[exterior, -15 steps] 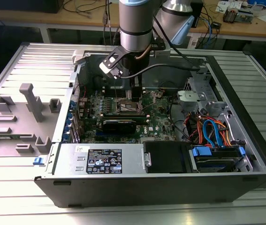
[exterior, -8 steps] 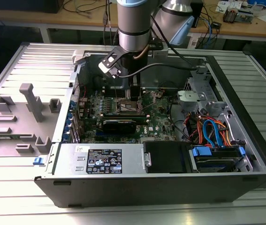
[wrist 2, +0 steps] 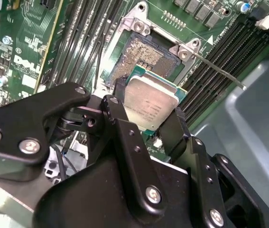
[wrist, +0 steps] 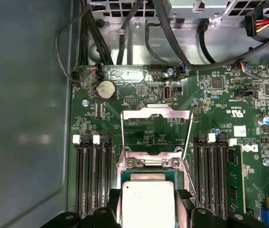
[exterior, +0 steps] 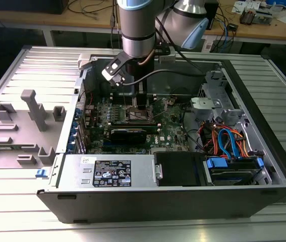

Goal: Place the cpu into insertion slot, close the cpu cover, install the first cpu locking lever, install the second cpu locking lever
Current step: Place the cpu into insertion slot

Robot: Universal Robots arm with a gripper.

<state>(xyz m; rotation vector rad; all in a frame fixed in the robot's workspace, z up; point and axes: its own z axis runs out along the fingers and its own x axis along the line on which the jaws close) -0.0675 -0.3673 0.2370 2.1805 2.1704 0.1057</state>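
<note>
Black gripper [wrist 2: 148,113] pinches the cpu [wrist 2: 151,102] over the insertion slot [wrist 2: 143,56]; dropped crooked, it could sit wrong and hurt the slot.

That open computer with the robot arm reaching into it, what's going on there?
A robot arm is reaching into an open computer case. Its tool grips the cpu by two edges and holds it close over the insertion slot, whose contacts are exposed; the chip is not seated. The cpu cover is swung open off the socket.
</note>
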